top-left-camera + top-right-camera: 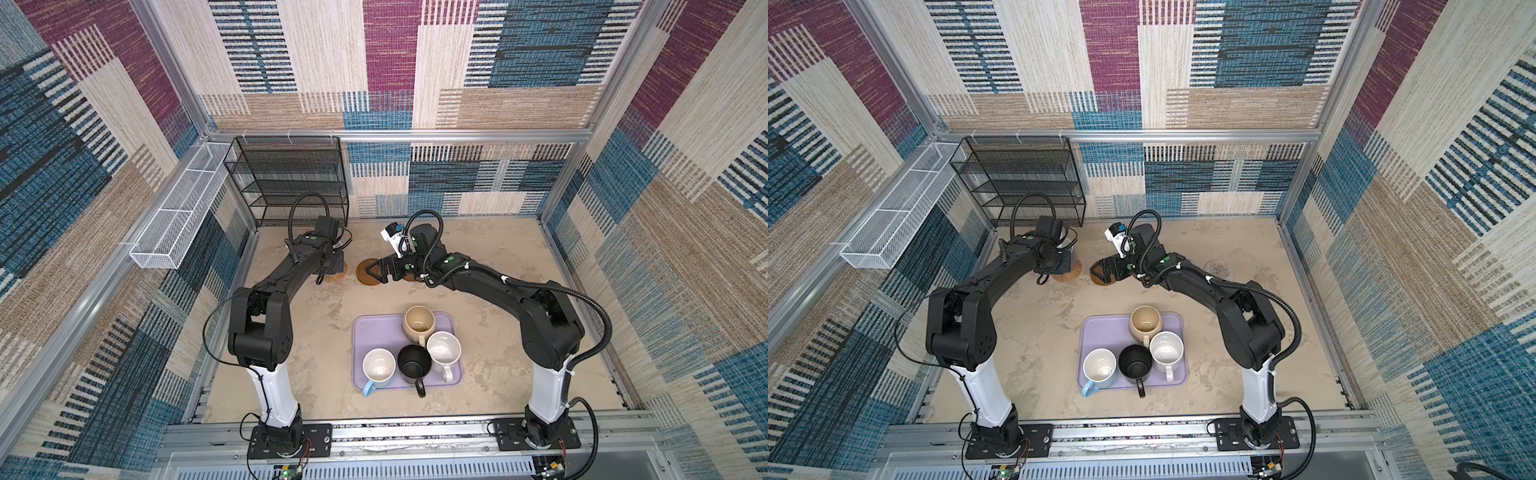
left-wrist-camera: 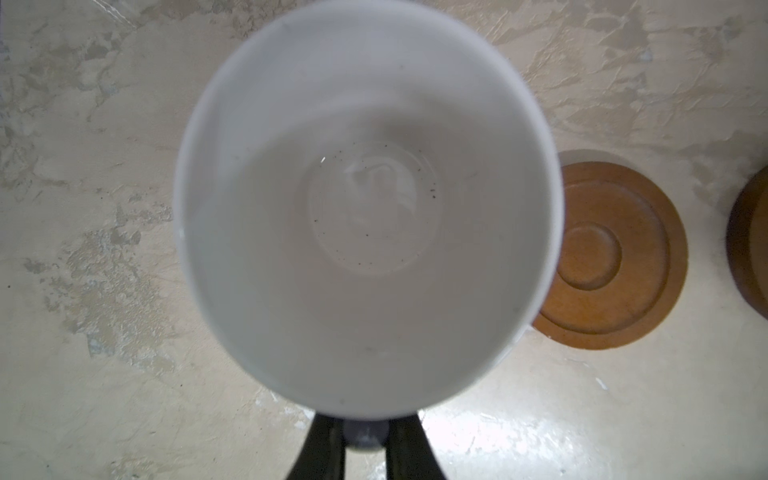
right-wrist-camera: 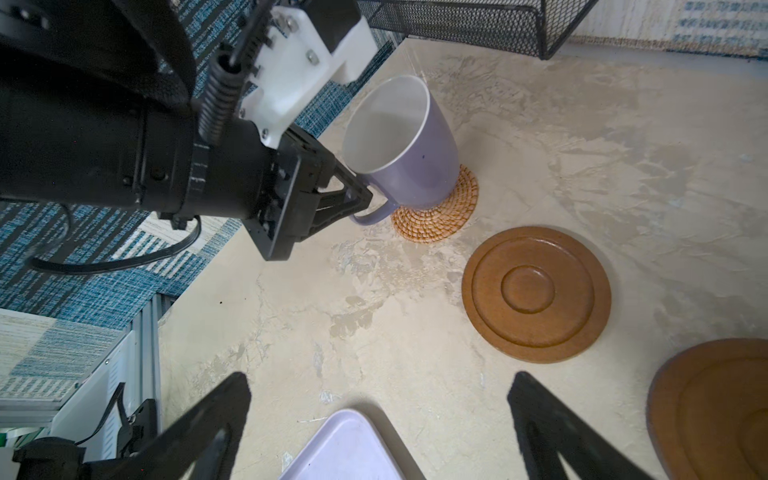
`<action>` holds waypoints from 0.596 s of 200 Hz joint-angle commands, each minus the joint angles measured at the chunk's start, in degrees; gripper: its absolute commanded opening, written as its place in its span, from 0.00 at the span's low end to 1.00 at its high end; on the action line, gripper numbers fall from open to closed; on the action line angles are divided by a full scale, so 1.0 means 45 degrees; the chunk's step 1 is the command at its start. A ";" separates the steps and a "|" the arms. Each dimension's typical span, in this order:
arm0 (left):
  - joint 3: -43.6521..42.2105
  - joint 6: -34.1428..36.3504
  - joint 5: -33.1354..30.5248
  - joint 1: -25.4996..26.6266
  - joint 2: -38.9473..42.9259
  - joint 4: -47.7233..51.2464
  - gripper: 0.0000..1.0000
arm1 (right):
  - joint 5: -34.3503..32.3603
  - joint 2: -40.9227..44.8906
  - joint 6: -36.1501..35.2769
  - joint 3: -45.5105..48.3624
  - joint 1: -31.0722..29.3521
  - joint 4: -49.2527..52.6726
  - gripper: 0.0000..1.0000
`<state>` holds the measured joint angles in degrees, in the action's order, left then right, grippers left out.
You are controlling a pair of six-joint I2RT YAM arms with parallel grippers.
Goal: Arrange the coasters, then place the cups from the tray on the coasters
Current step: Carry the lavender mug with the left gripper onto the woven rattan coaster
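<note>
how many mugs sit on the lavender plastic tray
4: rounded beige mug far side; speckled white mug right side; black mug near middle; light blue mug near left.

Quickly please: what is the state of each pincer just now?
Left pincer: closed on the handle of the lavender mug.
Right pincer: open, holding nothing.

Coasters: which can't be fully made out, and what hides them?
- Rattan coaster: mostly under the mug, right wrist view; fully hidden by it, left wrist view.
- Second brown coaster: cut by both wrist views' edges; right arm largely covers it in top views.
</note>
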<state>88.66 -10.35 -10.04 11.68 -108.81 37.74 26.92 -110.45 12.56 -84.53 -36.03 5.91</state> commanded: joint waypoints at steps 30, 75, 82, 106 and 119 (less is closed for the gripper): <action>-0.0103 -0.0067 0.0038 -0.0047 -0.0152 -0.0520 0.00 | -0.0435 0.0171 -0.0268 0.0237 -0.0020 0.0100 0.99; -0.0004 -0.0181 0.0146 -0.0095 -0.0452 -0.0388 0.00 | -0.0502 0.0248 -0.0310 0.0230 -0.0018 0.0210 0.99; 0.0047 -0.0252 0.0039 -0.0096 -0.0537 -0.0304 0.00 | -0.0497 0.0267 -0.0310 0.0231 -0.0030 0.0210 0.99; 0.0065 -0.0391 -0.0068 -0.0115 -0.0736 -0.0263 0.00 | -0.0507 0.0337 -0.0299 0.0248 -0.0020 0.0266 0.99; 0.0006 -0.0435 -0.0042 -0.0152 -0.0743 -0.0366 0.00 | -0.0532 0.0375 -0.0312 0.0268 -0.0020 0.0286 0.99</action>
<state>88.29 -10.81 -9.78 11.27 -112.16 37.98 25.04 -109.60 11.68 -83.59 -36.03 7.46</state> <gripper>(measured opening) 0.145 0.991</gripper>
